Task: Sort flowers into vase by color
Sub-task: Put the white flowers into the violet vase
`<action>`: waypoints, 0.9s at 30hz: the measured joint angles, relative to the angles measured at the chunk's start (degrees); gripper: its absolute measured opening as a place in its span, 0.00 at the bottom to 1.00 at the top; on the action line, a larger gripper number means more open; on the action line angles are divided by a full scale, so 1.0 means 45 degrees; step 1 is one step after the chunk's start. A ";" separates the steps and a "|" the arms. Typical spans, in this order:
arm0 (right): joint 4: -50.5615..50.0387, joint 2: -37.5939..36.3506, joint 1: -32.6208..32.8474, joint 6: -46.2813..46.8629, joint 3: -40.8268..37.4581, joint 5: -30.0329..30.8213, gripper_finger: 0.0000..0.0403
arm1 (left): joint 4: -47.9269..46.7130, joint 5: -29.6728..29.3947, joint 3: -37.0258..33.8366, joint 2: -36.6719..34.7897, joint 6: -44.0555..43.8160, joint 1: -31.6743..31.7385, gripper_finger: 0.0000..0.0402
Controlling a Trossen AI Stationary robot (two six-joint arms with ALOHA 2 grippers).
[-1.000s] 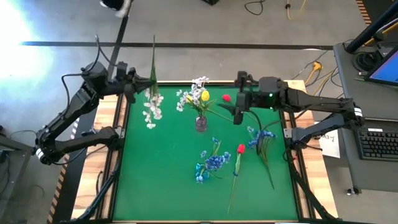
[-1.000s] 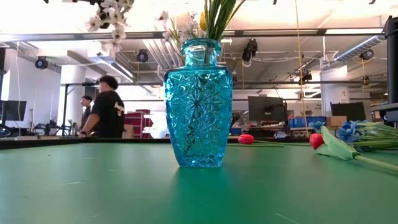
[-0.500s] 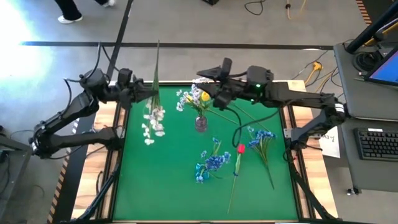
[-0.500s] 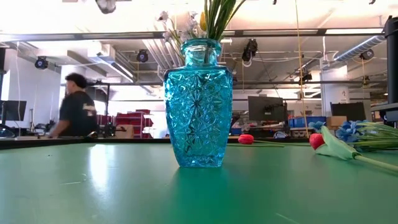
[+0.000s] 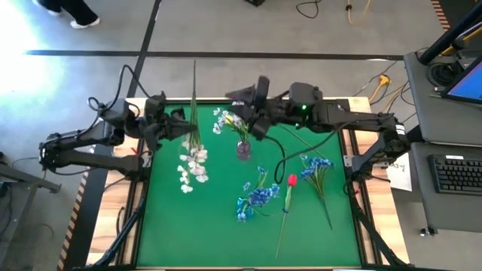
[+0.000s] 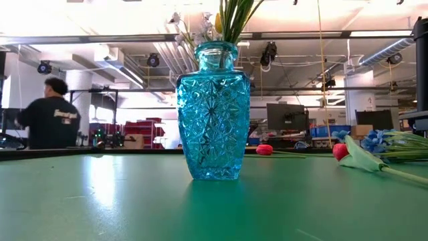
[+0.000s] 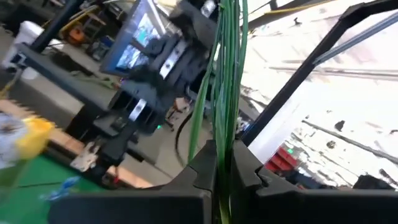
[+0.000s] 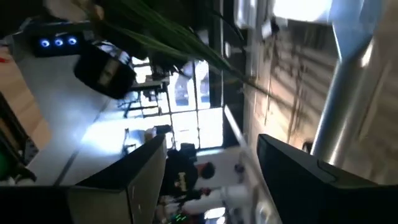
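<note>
A small purplish vase (image 6: 214, 110) stands toward the far side with white and yellow flowers (image 5: 232, 119) in it. My left gripper (image 5: 183, 126), left of the vase, is shut on a spray of white blossoms (image 5: 193, 162). My right gripper (image 5: 252, 109) hovers open by the vase's flowers, its fingers (image 8: 140, 180) with nothing between them. A bunch of blue flowers (image 5: 260, 197) (image 5: 316, 165) and a red tulip (image 5: 291, 181) lie flat on the green mat; other blue flowers stand in a blue cut-glass vase. Another red bud (image 6: 265, 149) lies behind the vase. My left gripper pinches the white spray's bundle of green stems (image 7: 222, 158) between its two fingers, partway along. The fingers come about level from the table's left and lie across the stems. The bare stem end (image 5: 194, 79) points to the far side; the blossoms hang clear of the mat.
The green mat (image 5: 196, 233) has free room at its near left. Wooden table edges (image 5: 135, 196) frame it. A person (image 6: 47, 120) moves in the room beyond, and a desk with a keyboard (image 5: 458, 173) stands to the right.
My left gripper has swung toward the vase with the white spray, whose blossoms have moved toward the table's near right. My right gripper has risen, rolled and gone toward the far left, from beside the red tulips to the vase's flowers.
</note>
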 joint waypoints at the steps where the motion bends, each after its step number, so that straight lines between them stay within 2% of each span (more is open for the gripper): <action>1: 0.0022 0.0081 0.0147 -0.0410 0.0033 0.0002 0.60 | 0.0216 -0.0107 0.0000 0.0129 -0.0046 -0.0172 0.00; 7: 0.0044 0.0303 0.0589 -0.2445 0.0046 0.0235 0.61 | 0.1146 -0.1181 0.0000 0.0995 -0.0270 -0.1041 0.00; 14: 0.0153 0.0392 0.0646 -0.2883 0.0015 0.0337 0.60 | 0.1468 -0.1694 0.0000 0.1481 -0.0480 -0.1245 0.00; 18: 0.0101 0.0392 0.0722 -0.3988 0.0015 0.0037 0.59 | 0.1645 -0.2331 0.0000 0.1944 -0.0517 -0.1244 0.00; 27: 0.0052 0.0656 0.0767 -0.6391 -0.0028 -0.0201 0.58 | 0.3244 -0.1857 0.0000 0.3310 -0.1669 -0.1249 0.00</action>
